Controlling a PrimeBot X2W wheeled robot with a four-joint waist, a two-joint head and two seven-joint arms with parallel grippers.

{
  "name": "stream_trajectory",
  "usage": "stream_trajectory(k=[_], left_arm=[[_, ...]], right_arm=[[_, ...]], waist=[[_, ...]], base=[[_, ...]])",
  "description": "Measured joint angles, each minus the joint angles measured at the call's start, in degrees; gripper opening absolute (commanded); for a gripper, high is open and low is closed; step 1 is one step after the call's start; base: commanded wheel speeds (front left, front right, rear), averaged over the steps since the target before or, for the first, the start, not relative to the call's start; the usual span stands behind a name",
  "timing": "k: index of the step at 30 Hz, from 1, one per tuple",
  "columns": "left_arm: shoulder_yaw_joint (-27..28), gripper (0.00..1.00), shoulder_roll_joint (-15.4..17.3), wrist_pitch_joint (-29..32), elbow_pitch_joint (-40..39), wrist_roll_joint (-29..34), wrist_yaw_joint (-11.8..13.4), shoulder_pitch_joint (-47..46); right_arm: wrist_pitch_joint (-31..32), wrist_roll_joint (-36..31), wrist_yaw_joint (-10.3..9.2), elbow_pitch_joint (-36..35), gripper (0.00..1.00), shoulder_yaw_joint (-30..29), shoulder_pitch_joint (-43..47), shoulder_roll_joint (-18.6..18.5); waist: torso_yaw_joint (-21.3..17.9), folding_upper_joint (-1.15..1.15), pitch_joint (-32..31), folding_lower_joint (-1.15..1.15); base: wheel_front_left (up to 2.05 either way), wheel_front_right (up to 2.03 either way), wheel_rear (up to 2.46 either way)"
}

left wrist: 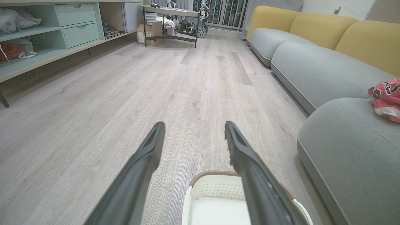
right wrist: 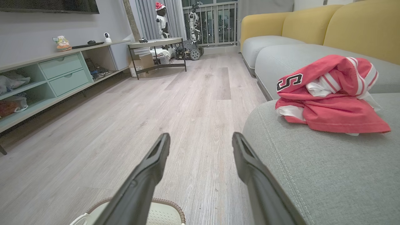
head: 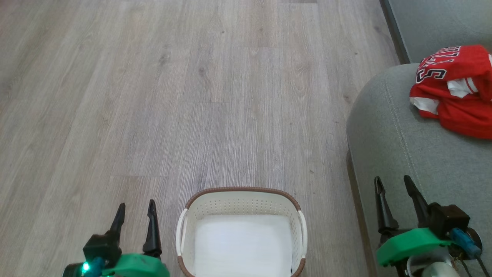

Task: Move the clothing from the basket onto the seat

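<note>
The clothing lies in a crumpled red heap with white stripes and black lettering on the grey-green seat, at the right; it also shows as the clothing on the seat and the clothing at the right edge. The white basket with its brown rim stands on the floor at bottom centre, its inside bare and white. My left gripper is open to the left of the basket. My right gripper is open over the seat's front edge, nothing between its fingers.
Pale wood floor spreads ahead and to the left. A long sofa with yellow backs runs along the right. A mint shelf unit lines the left wall, with a small table and robots by the window far off.
</note>
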Motion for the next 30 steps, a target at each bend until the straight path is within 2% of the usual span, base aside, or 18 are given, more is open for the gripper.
stream_trajectory(k=[7,8,14,30], left_arm=[[0.0,1.0,-0.37,0.0,0.14,0.59,-0.1,-0.32],[0.0,0.0,-0.42,0.0,0.18,0.59,-0.45,-0.34],[-0.19,0.0,-0.73,0.6,5.37,-0.05,-0.56,2.68],[1.43,0.0,-0.8,3.14,5.43,-10.09,-2.26,1.96]], right_arm=[[0.0,0.0,0.0,0.33,1.0,0.16,-0.02,0.0],[0.0,0.0,0.0,0.35,0.0,0.18,-0.02,0.0],[0.38,0.4,-0.08,5.81,0.0,0.38,2.58,0.03],[3.02,10.89,-0.08,5.66,0.0,-0.11,2.62,0.04]], waist=[[-0.16,0.0,-0.04,0.0],[-0.18,0.0,-0.06,0.0],[-0.24,0.0,-0.02,0.0],[-0.71,0.0,0.23,0.0]], base=[[0.0,0.0,0.0],[0.0,0.0,0.0],[0.0,0.0,0.0],[0.0,0.0,0.0]])
